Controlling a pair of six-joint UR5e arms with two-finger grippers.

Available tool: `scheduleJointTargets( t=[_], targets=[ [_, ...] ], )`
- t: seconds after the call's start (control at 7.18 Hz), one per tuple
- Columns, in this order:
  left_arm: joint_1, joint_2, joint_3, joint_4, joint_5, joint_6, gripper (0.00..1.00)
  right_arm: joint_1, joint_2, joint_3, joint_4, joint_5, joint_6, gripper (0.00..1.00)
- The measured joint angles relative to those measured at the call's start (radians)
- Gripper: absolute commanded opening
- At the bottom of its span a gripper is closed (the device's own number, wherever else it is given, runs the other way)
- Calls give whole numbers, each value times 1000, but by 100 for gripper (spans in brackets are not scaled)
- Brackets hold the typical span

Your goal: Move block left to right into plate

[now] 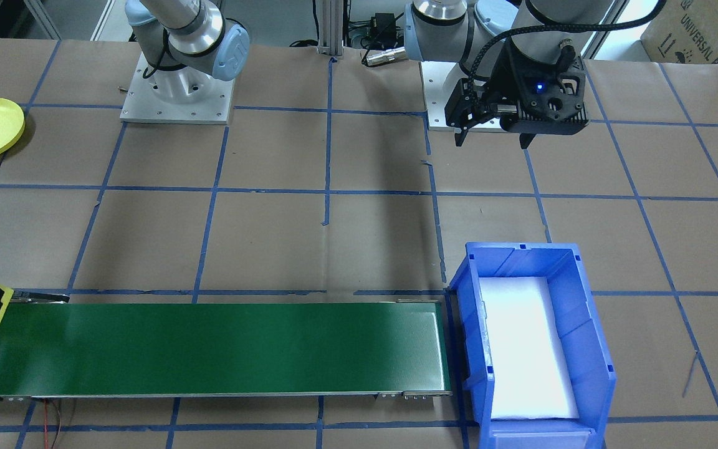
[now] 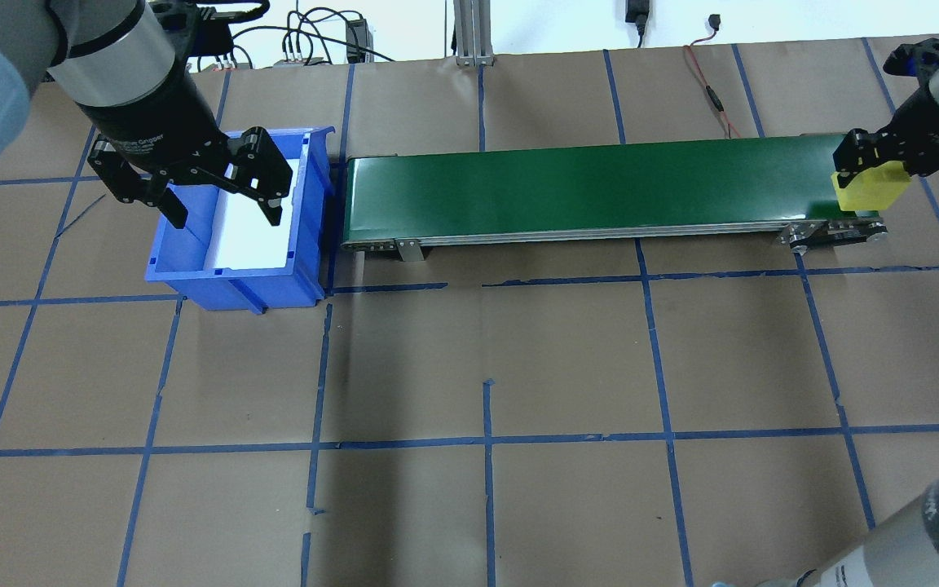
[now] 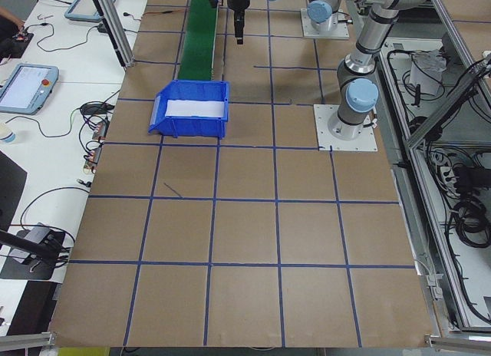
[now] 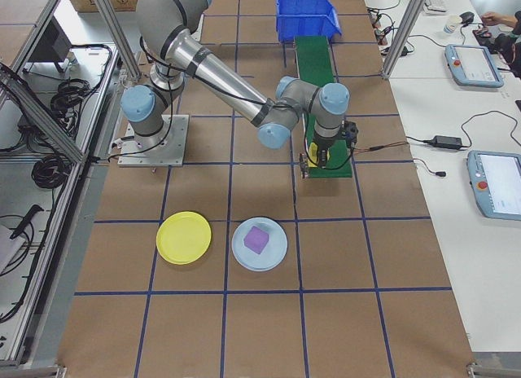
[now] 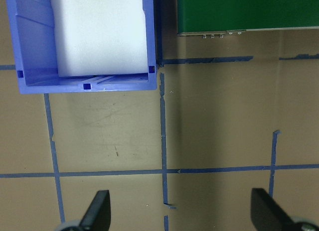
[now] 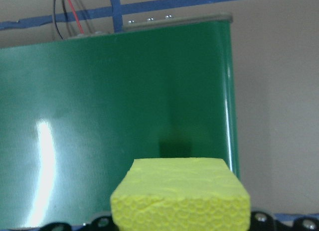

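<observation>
In the overhead view, the right end effector (image 2: 873, 175) pinched the yellow block (image 2: 867, 188) above the green conveyor belt's (image 2: 584, 189) right end, while the left end effector (image 2: 221, 208) hung spread over bare table beside the blue bin (image 2: 233, 269). The exterior right view showed a yellow plate (image 4: 183, 237) and a pale blue plate (image 4: 259, 244) holding a purple block (image 4: 256, 239), near the belt's end. In the right wrist view, the block filled the lower frame above the belt.

Arms: silver tubes, pale blue joint caps.
Left gripper (image 2: 221, 202): black, two fingers, braided black cable, blue light.
Bases: square grey bolted plates.
</observation>
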Motion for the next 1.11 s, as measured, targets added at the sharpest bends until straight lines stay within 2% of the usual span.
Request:
scheduleJointTargets(
  t=[0.14,0.28,0.56,1.11],
  targets=[
    [0,0,0,0,0,0,100,-22,-68,47,13,-85,-29,30],
    [-1,0,0,-1,0,0,100,-76,-128,108,30,-134,-72,31],
    [0,0,0,0,0,0,100,-246,-189,219,53,-154,-206,30],
    [-1,0,0,-1,-1,-1,100,-637,-287,417,48,-139,-381,31]
  ],
)
